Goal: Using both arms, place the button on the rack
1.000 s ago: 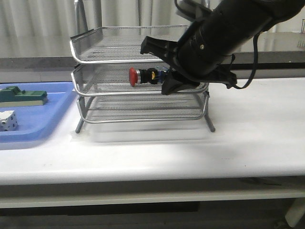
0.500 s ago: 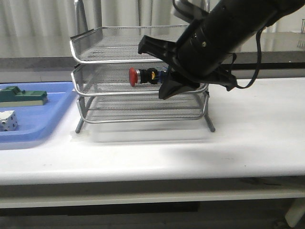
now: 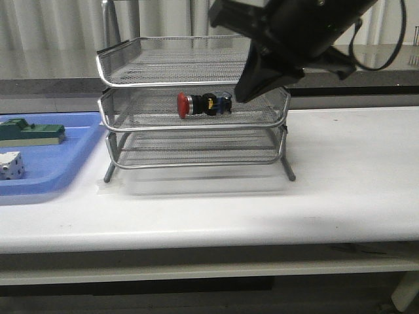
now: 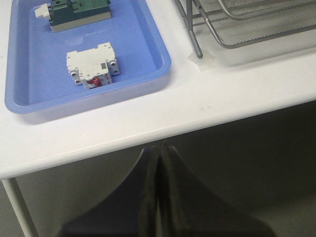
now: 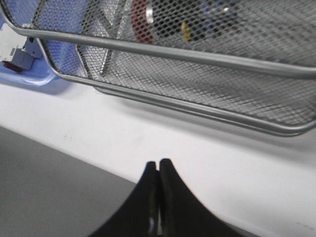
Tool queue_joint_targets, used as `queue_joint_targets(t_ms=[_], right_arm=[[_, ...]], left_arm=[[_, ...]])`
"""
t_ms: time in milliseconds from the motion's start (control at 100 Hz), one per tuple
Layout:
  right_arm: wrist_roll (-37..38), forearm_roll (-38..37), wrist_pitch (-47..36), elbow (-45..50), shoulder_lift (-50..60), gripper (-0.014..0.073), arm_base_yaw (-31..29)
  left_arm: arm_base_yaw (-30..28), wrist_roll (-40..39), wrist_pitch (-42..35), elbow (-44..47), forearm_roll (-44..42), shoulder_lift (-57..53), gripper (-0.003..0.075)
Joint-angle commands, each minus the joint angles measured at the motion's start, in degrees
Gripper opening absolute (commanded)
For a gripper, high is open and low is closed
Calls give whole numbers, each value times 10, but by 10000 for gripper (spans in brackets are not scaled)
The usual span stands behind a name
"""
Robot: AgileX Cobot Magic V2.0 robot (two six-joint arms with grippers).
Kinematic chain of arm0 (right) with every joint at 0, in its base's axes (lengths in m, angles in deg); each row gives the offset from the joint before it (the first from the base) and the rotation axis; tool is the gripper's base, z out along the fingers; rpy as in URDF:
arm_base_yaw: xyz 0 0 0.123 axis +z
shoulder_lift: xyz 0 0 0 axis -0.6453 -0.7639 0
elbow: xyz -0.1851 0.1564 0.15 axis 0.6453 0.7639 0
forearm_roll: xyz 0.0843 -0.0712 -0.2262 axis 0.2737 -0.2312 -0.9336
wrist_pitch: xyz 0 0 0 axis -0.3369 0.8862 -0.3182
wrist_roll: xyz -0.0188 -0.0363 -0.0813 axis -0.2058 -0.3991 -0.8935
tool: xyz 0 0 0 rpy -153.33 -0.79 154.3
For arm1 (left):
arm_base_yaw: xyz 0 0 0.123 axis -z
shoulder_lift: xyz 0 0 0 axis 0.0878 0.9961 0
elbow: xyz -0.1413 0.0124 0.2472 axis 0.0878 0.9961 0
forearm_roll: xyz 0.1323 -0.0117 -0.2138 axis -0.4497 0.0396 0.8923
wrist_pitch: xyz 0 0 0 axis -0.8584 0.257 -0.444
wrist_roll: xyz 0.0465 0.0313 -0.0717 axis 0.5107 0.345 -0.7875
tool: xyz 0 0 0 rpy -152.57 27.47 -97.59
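The small red-headed push-button switch (image 3: 203,104) lies on its side in the middle tier of the three-tier silver wire-mesh rack (image 3: 131,124), centre of the front view. The bulky black right gripper (image 5: 158,170) sits in the upper right, fingers pressed together, grasping nothing. The left gripper (image 4: 160,154) is likewise clenched empty beside the flat blue plastic tray (image 4: 148,44).
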Motion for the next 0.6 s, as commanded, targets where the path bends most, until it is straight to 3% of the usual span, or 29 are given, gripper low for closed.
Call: queue_joint_targets(t_ms=[0, 590], right_arm=[[-6, -18, -9, -6, 51, -69, -24], [-6, -120, 23, 149, 341, -69, -211]], left_arm=[[-1, -7, -37, -14, 13, 1, -21], [-1, -7, -37, -14, 13, 1, -21]])
